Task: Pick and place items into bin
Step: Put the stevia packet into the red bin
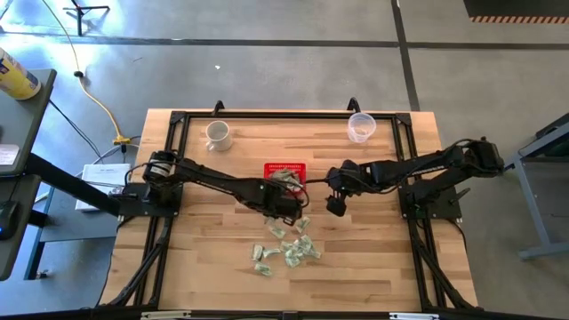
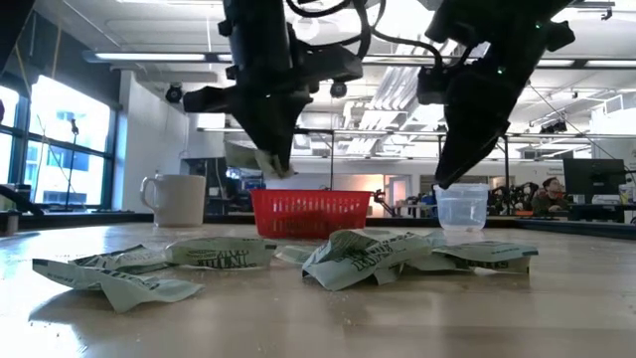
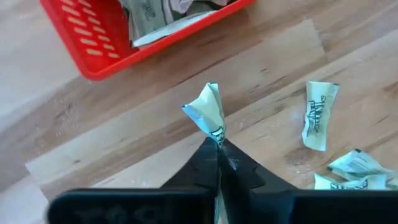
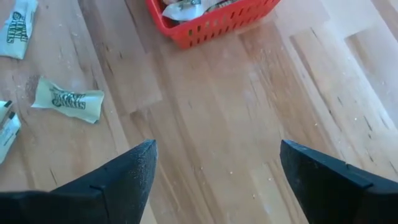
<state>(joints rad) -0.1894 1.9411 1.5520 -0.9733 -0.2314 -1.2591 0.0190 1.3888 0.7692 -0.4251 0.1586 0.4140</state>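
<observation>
Clamped tight on one crumpled green-and-white wrapper (image 3: 208, 112), the left claw (image 3: 217, 149) hung above the bench (image 1: 373, 258), just beside the red basket (image 1: 286, 168). The wrapper stuck up from between the fingertips and was lifted clear of the wood, which suggests it was being carried toward the basket rather than freshly pinched. The basket stood near the bench's middle and already held several wrappers. The rest of the wrappers (image 1: 286, 248) lay scattered on the bench on the side of the basket away from the white mug (image 1: 217, 135) and the clear plastic cup (image 1: 360, 127). The right claw (image 4: 214, 177) hovered over bare wood on the basket's other side, its fingers spread wide and holding nothing, apparently waiting clear so the two arms would not meet over the basket.
</observation>
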